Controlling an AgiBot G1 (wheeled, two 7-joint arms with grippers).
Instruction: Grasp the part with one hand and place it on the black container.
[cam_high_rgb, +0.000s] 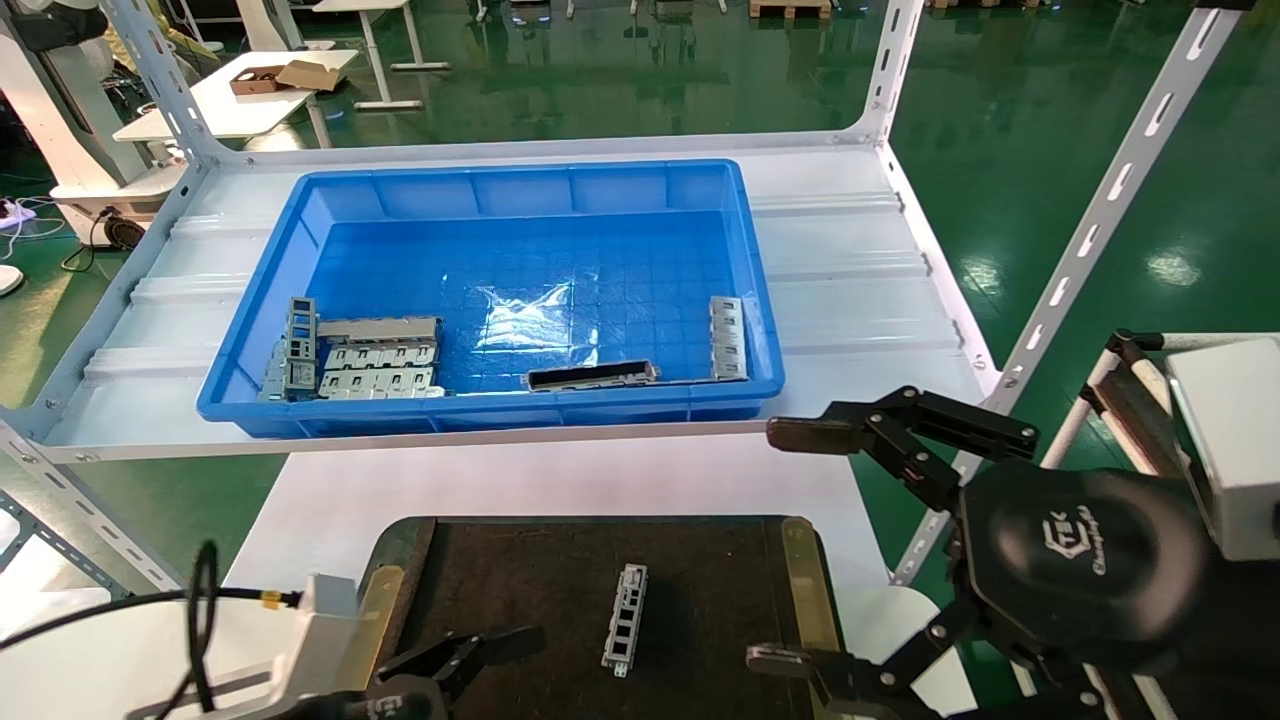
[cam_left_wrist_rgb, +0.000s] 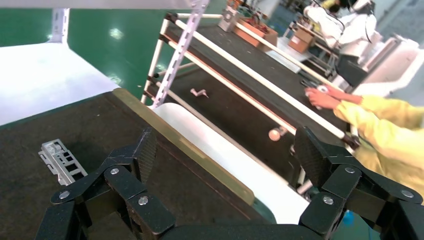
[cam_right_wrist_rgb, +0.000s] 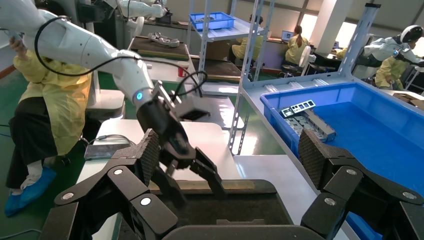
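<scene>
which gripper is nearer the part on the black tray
Left. The left gripper sits low over the tray's near edge, just beside the part. The right gripper is open, out past the tray's right rim, farther off.

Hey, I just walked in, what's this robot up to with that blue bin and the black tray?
A slim silver-grey metal strip with rectangular cut-outs lies flat on the flat black tray with brass-coloured rims, and neither hand touches it. The right hand hangs open beside the tray's right rim; the left hand sits open at the tray's near left corner. More metal parts lie in the deep blue plastic bin on the shelf behind.
</scene>
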